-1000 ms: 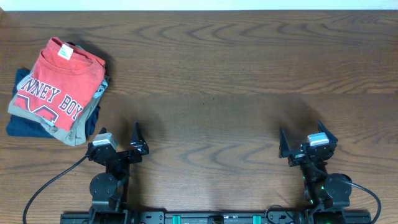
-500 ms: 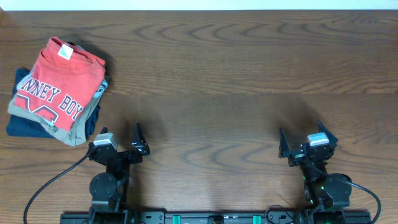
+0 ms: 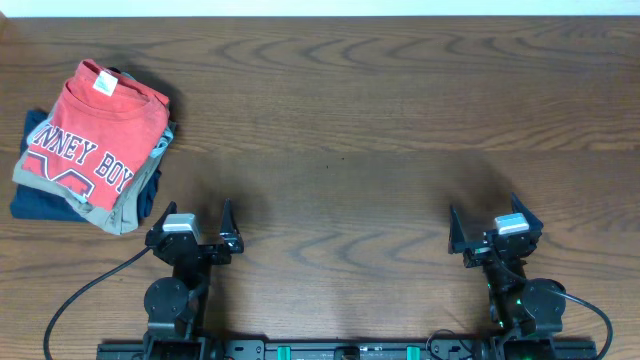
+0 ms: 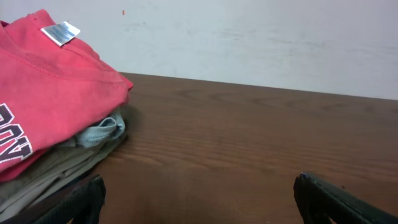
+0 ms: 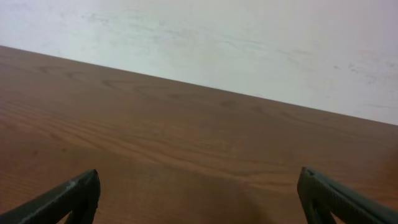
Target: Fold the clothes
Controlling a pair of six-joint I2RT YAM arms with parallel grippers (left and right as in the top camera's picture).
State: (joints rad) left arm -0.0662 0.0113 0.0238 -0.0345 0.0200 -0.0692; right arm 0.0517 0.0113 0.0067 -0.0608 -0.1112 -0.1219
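The coral-red T-shirt (image 3: pixel 95 135) lies folded on top of a pile at the table's far left, with its white-outlined navy block lettering and white neck tag facing up. It also shows at the left of the left wrist view (image 4: pixel 43 93). My left gripper (image 3: pixel 190 232) is open and empty at the front of the table, below and to the right of the pile, and it shows open in its wrist view (image 4: pixel 199 199). My right gripper (image 3: pixel 490 226) is open and empty at the front right over bare wood (image 5: pixel 199 193).
Under the shirt lie a light blue-grey garment (image 4: pixel 99 132), a khaki garment (image 3: pixel 125 208) and a navy garment (image 3: pixel 35 200). A white wall borders the table's far edge (image 5: pixel 249 37). Cables run from both arm bases at the front edge.
My left gripper has turned and shifted slightly to the right. The right arm and the pile have not moved.
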